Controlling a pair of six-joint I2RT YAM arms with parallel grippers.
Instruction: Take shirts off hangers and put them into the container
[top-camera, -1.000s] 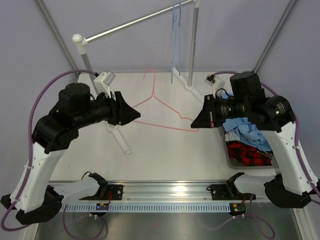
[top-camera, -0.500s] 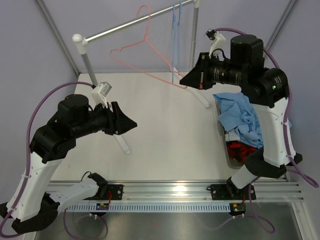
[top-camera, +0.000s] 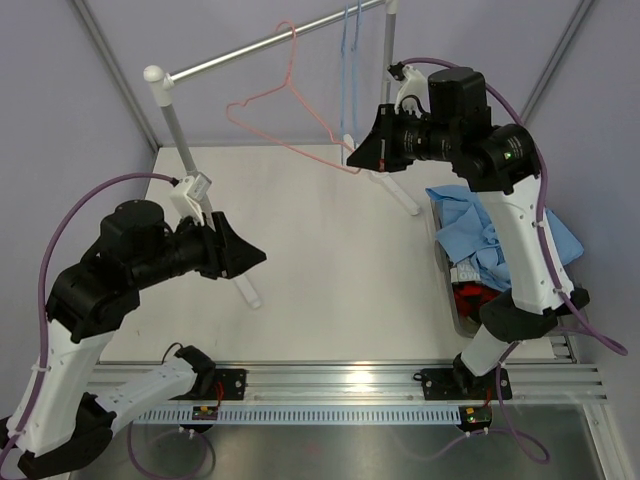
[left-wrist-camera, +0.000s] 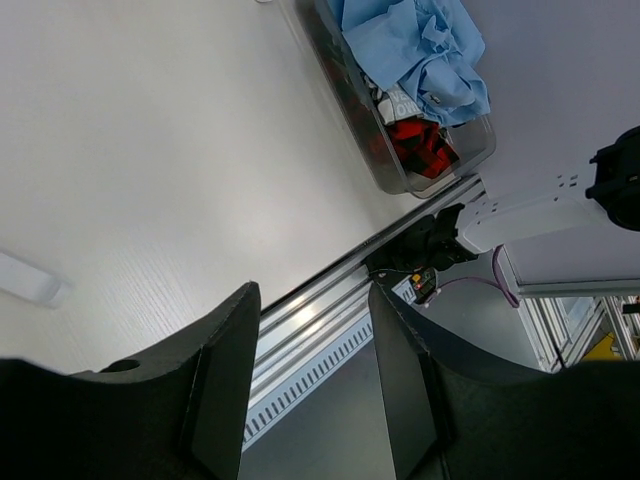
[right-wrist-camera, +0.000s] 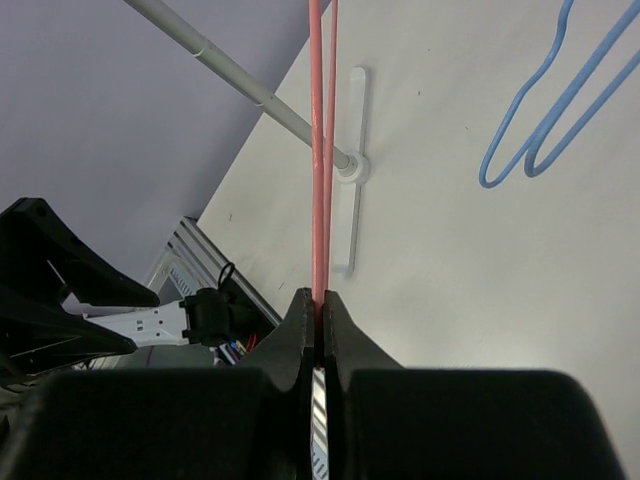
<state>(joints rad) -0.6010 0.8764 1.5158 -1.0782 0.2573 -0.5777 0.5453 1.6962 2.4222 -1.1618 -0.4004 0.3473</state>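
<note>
Shirts (top-camera: 480, 225), three, heaped in container (top-camera: 462, 318) at right, blue uppermost: removal judged complete. Pink hanger (top-camera: 290, 95), bare, clamped in right gripper (top-camera: 352, 158), hook by far rail (top-camera: 230, 57). Left gripper (top-camera: 258, 255): fingers apart, empty.

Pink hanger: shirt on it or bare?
Bare. The pink hanger is just wire, no cloth on it; the right gripper is shut on its end.
</note>
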